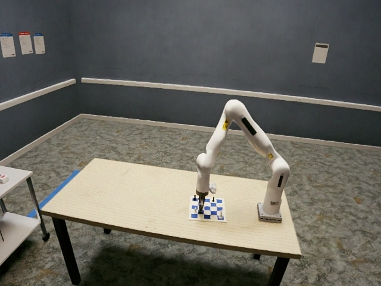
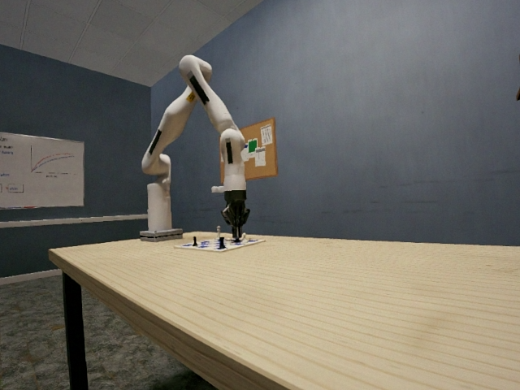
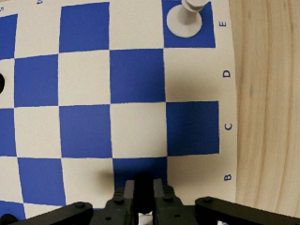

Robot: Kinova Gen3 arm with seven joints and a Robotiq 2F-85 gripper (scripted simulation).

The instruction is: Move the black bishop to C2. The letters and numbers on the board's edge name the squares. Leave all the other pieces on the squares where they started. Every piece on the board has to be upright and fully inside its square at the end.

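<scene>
The blue-and-white chessboard (image 1: 215,217) (image 2: 251,241) (image 3: 138,131) lies on the table in front of the arm's base. My gripper (image 1: 201,210) (image 2: 236,235) (image 3: 144,193) points straight down at the board's near-left part, shut on the black bishop (image 3: 142,187). The bishop sits between the fingers low over the row B, column 2 area. I cannot tell whether its base touches the board. In the wrist view, square C2 (image 3: 139,130) is a bare white square just ahead of the fingers.
A white piece (image 3: 189,11) (image 1: 220,215) stands upright on E1. A black piece (image 3: 2,82) shows at the wrist view's left edge. One more black piece stands at the board's far edge. Another white piece (image 1: 195,211) stands just left of the gripper.
</scene>
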